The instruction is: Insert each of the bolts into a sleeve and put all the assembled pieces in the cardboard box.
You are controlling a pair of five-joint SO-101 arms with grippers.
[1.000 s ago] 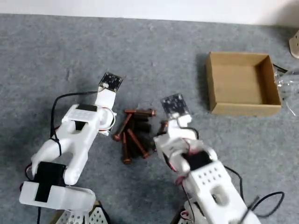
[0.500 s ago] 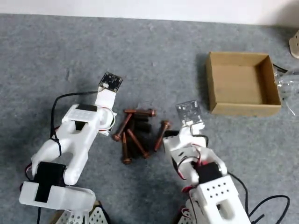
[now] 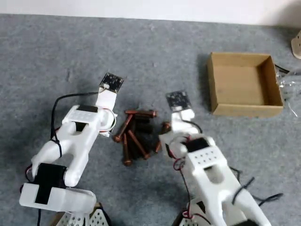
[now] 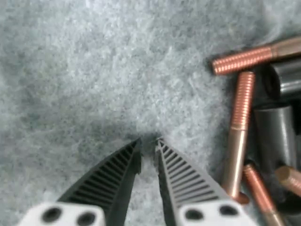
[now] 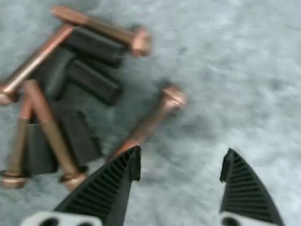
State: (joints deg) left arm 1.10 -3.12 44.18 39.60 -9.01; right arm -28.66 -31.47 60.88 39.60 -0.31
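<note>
1. Your left hand (image 4: pixel 148 142) is all but closed and holds nothing, its tips on the worktop (image 4: pixel 94 70) beside the bolts (image 4: pixel 237 127).
2. Your right hand (image 5: pixel 182 157) is spread wide and empty, near a stray bolt (image 5: pixel 153 117).
3. The cardboard box (image 3: pixel 244 111) stands well apart.

Grey felt-like table covering (image 3: pixel 56 47), pale wall strip (image 3: pixel 141 7) behind

copper bolts (image 3: pixel 140 113) lie loose in a heap on the bench (image 3: pixel 56 52), crossed over black sleeves (image 3: pixel 143 127), threads bare. one bolt (image 5: pixel 150 120) lies aslant just beside the heap. cardboard box (image 3: pixel 242 110) stands upright, open-topped, well apart from the heap.
</note>
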